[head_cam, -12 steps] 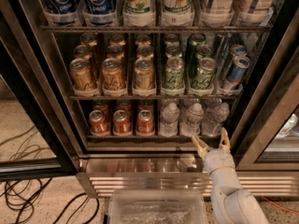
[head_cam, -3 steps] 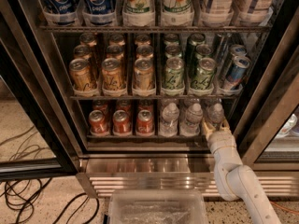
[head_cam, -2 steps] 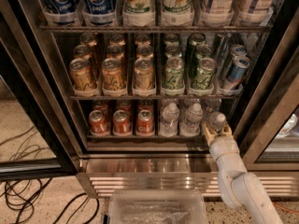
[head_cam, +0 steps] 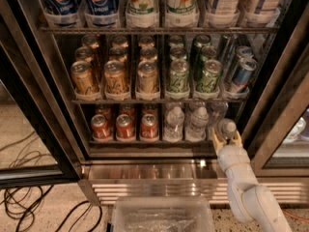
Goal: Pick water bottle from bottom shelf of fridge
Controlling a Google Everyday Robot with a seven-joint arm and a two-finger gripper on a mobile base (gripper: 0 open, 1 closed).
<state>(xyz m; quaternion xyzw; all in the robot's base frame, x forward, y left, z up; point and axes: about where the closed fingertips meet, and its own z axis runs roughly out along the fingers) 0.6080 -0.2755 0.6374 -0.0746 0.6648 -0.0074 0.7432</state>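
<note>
- Landmark = bottom shelf (head_cam: 145, 142) of fridge (head_cam: 29, 81); all places given vs it.
- L end of shelf: three lanes of red cans (head_cam: 125, 127), front row. Not task items.
- Mid-shelf, just R of the cans: two spare bottles (head_cam: 174, 122), clear, ribbed, white caps, upright, each in own lane.
- R end of shelf: the water bottle (head_cam: 226, 127), tipped forward, at the front edge, a bit further fwd than its two neighbours. Another like it stands behind.
- End effector (head_cam: 226, 136) at the same R end, in from front and below. One finger each side of the water bottle, narrowed onto its body. No gap seen betw. pads and plastic, so reads as a grip.
- Arm (head_cam: 246, 187): white, runs down and R from the shelf, across the steel base (head_cam: 145, 173).
- Step, my read: grasp made, pull-out is what's left. Can't tell if bottle's foot is off the rack.
- Next move needs: a straight draw outward with a slight lift over the shelf's front edge, bottle kept steady. Watch the neighbour bottle on L and the door frame close on R.
</note>
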